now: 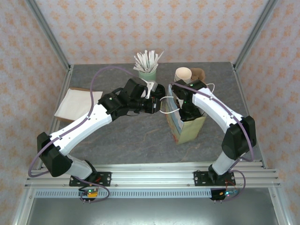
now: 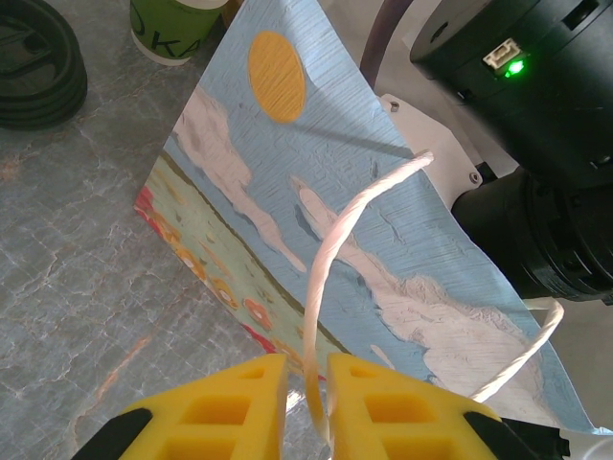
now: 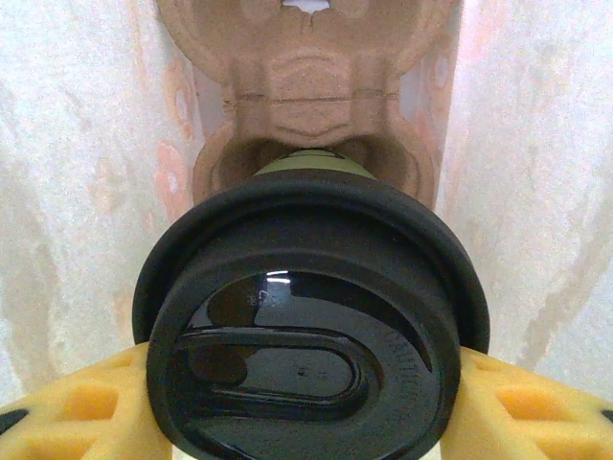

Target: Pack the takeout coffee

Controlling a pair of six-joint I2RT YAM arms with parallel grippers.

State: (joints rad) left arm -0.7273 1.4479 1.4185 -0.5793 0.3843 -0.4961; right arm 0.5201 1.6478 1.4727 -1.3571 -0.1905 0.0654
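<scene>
Nearly done: my right gripper (image 3: 306, 412) is clamped on the coffee (image 3: 306, 326) inside the bag (image 1: 190, 129), toward the table's (image 1: 136, 136) right edge, over the carrier (image 3: 311, 86). My left gripper (image 2: 306, 402) pinches 1 handle (image 2: 330, 249). Seating it and letting go remain, I judge.

Lab rig: aluminium frame (image 1: 50, 35), wallpapered panels (image 1: 140, 23)

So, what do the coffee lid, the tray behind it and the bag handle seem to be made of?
Lid of the takeout coffee: hard plastic, glossy black, with sharp light reflections. Tray: moulded paper pulp, it seems, matte brown and slightly fibrous. Handle: white cord, probably twisted paper, stiff enough to hold its arc.
</scene>
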